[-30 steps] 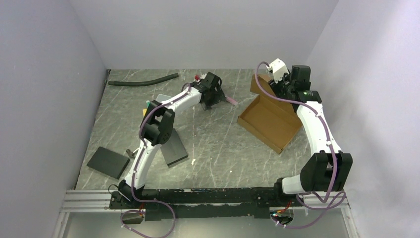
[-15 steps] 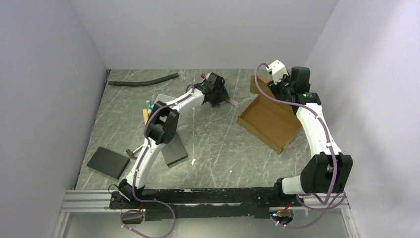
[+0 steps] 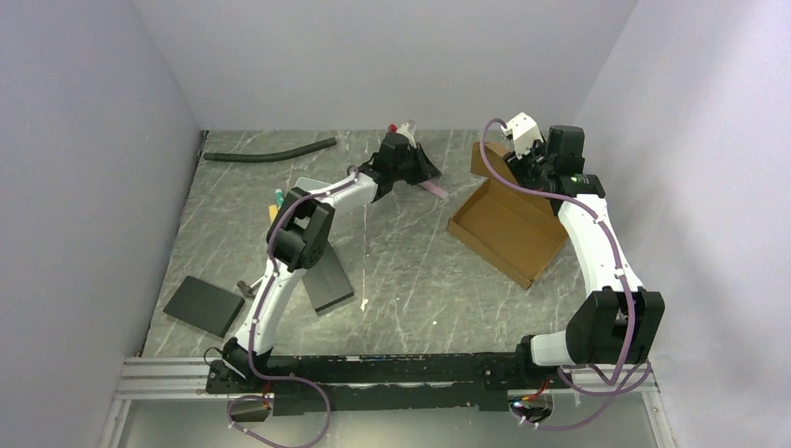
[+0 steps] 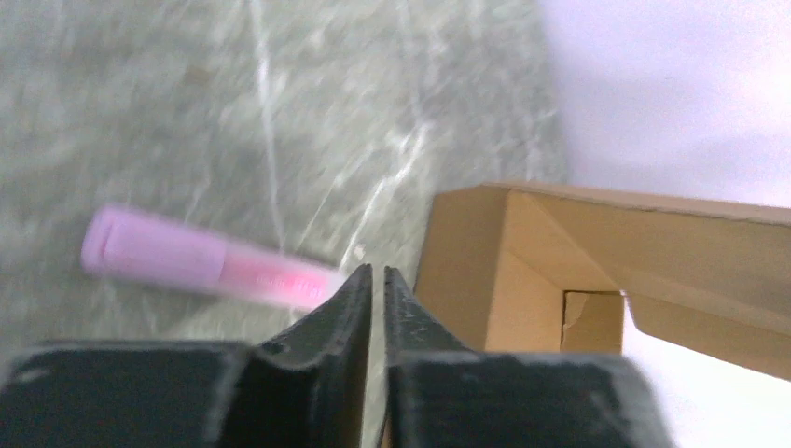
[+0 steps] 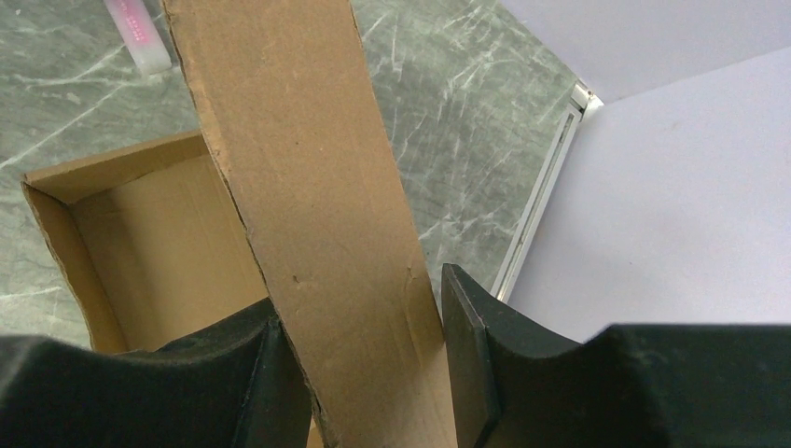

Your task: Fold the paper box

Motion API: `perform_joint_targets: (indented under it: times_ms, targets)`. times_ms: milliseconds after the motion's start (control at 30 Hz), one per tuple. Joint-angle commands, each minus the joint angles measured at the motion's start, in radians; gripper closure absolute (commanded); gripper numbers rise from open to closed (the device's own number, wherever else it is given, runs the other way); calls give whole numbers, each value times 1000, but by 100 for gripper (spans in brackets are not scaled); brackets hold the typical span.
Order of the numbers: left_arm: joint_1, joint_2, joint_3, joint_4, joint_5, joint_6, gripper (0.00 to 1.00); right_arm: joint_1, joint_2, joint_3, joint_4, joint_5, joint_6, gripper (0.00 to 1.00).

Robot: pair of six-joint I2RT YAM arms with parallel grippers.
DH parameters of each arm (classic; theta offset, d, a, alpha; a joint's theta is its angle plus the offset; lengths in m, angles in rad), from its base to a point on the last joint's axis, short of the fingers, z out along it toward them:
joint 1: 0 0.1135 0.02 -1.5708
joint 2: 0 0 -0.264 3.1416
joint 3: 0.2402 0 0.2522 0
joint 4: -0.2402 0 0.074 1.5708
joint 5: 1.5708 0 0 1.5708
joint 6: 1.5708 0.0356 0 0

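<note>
The paper box (image 3: 508, 229) is a shallow brown cardboard tray lying open at the right of the table. One long flap (image 5: 308, 187) stands up from it. My right gripper (image 5: 359, 294) is part open around that flap, one finger at each edge, above the box's far side (image 3: 534, 175). My left gripper (image 3: 424, 168) hovers left of the box, near the back of the table. Its jaws (image 4: 378, 273) are shut to a thin slit with nothing between them. They point toward the box's near corner (image 4: 522, 271).
A pink marker (image 4: 187, 257) lies on the table between my left gripper and the box (image 3: 432, 189). Two black slabs (image 3: 203, 305) (image 3: 326, 280) lie at the left. A black hose (image 3: 270, 149) lies along the back. Markers (image 3: 277, 205) lie beside the left arm.
My left gripper has closed from wide open and swung right and toward the back, closer to the pink marker. The right arm and the box have not moved.
</note>
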Motion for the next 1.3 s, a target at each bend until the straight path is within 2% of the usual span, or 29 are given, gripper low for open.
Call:
perform_joint_targets:
  times_ms: [0,67,100,200,333,500,700,733,800,900,967,1033,1100,1200,1267]
  targets:
    - [39,90,130,208,138,-143,90,-5,-41,-9,46,-24,17,50]
    - [37,123,178,173,129,-164,89,-5,-41,-13,49,-24,16,50]
    - [37,134,199,147,120,-178,85,-5,-41,-13,49,-23,16,50]
    - [38,132,207,88,97,-183,76,-5,-40,-11,63,18,16,39]
    - [44,18,44,142,61,-148,72,-16,-8,29,121,188,24,26]
    - [59,-203,-146,185,27,-44,67,-107,53,164,109,216,44,19]
    - [80,-507,-377,147,-36,127,61,-146,118,288,105,338,-34,15]
    - [84,-562,-421,136,-47,157,59,-146,111,295,93,325,-43,14]
    - [92,-681,-513,118,-66,207,55,-146,69,304,31,205,-56,11]
    - [109,-856,-664,84,-99,280,42,-141,-18,285,-88,-149,-67,5]
    - [128,-966,-734,22,-115,314,26,-127,-20,280,-151,-359,-48,4]
    - [156,-1072,-785,-63,-120,336,11,-86,33,298,-222,-492,-30,4]
    - [188,-1171,-814,-188,-101,373,1,-21,110,320,-267,-526,-6,5]
    - [205,-1313,-818,-398,-56,526,0,82,225,337,-262,-481,28,6]
    - [205,-1383,-821,-539,-82,638,1,133,309,383,-257,-423,62,6]
